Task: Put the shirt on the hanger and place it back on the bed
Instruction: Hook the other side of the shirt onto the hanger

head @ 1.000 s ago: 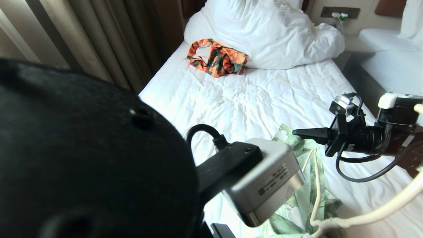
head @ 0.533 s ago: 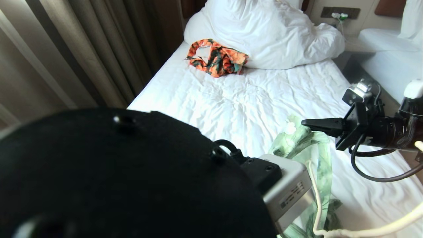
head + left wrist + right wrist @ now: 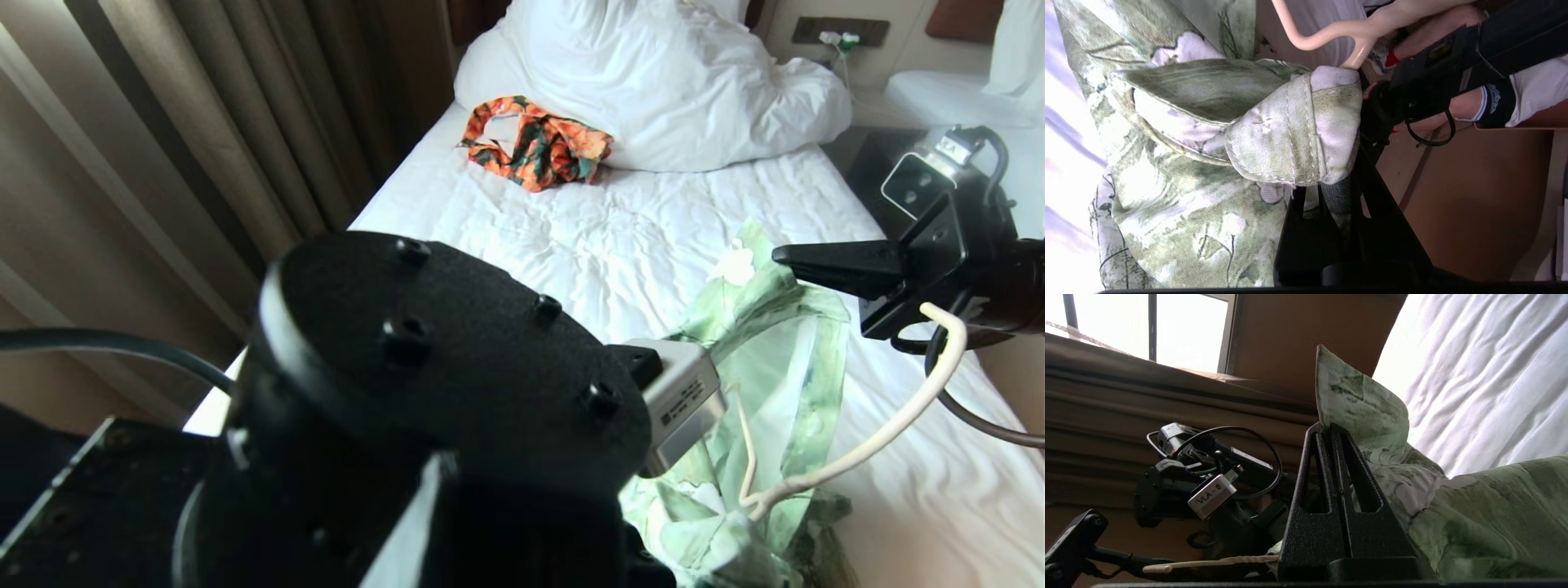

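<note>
**Both pincers clamped on the shirt, hanger partly inside**

My right pincer (image 3: 782, 255) is shut tight on an edge of the shirt (image 3: 775, 359), holding that edge up above the bed (image 3: 588, 245); in the right wrist view a peak of fabric stands out past the closed fingertips (image 3: 1327, 430). My left pincer (image 3: 1314, 192) is also closed, pinching a stitched fold of cloth near the collar or placket; I cannot tell which. From the head view the left arm hides its own grip.

Step in hand, as I judge it: spreading the shirt open between the two grips so the hanger (image 3: 865, 441) seats in the shoulders. To do it well I would keep both grips firm, draw the cloth apart slowly and level, and watch that the wire does not snag a seam.

Shirt: thin, limp, pale green with white flowers, draped low toward the near edge of the bed. The cream hanger arm curves out of the cloth toward the right arm, its hook not identifiable.
</note>
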{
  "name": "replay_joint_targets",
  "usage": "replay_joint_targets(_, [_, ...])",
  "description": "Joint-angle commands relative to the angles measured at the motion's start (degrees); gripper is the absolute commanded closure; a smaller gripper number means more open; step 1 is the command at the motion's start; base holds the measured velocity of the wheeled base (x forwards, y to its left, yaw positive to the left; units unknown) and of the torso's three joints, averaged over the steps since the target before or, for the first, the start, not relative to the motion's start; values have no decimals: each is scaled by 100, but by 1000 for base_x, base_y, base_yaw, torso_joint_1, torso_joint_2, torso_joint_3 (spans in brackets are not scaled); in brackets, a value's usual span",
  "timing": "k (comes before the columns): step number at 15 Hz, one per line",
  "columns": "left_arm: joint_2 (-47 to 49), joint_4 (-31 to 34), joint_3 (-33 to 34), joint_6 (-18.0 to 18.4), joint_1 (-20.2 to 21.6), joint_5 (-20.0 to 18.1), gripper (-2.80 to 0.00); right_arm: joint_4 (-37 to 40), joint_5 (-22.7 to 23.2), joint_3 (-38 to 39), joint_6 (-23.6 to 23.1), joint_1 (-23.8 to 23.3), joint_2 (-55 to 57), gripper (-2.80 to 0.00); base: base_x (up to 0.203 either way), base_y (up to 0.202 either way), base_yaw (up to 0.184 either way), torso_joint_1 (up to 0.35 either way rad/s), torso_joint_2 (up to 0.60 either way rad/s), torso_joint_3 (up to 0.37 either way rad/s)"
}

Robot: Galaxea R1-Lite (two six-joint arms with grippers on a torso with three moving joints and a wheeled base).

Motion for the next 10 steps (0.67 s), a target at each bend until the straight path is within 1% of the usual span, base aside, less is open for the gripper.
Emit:
replay_joint_targets(1, [119,-128,-8,-5,178,-1,0,161,33,-203,31,187,-244,0,0,0,0,0,0,0])
replay_joint_targets(4, [154,-188,-141,3,219,-247,0,344,32,-492,38,453,-438,0,0,0,0,0,0,0])
replay_joint_targets(7, [287,-253,-344,21,331,-306,0,717,25,-657,31,689,-606,0,0,0,0,0,0,0])
replay_joint_targets(9, [296,-362,-261,21,379,-470,0,806,17,-651,28,561,-641,0,0,0,0,0,0,0])
replay_joint_targets(10, [325,-364,-235,21,379,-478,0,954,16,-677,24,355,-610,0,0,0,0,0,0,0])
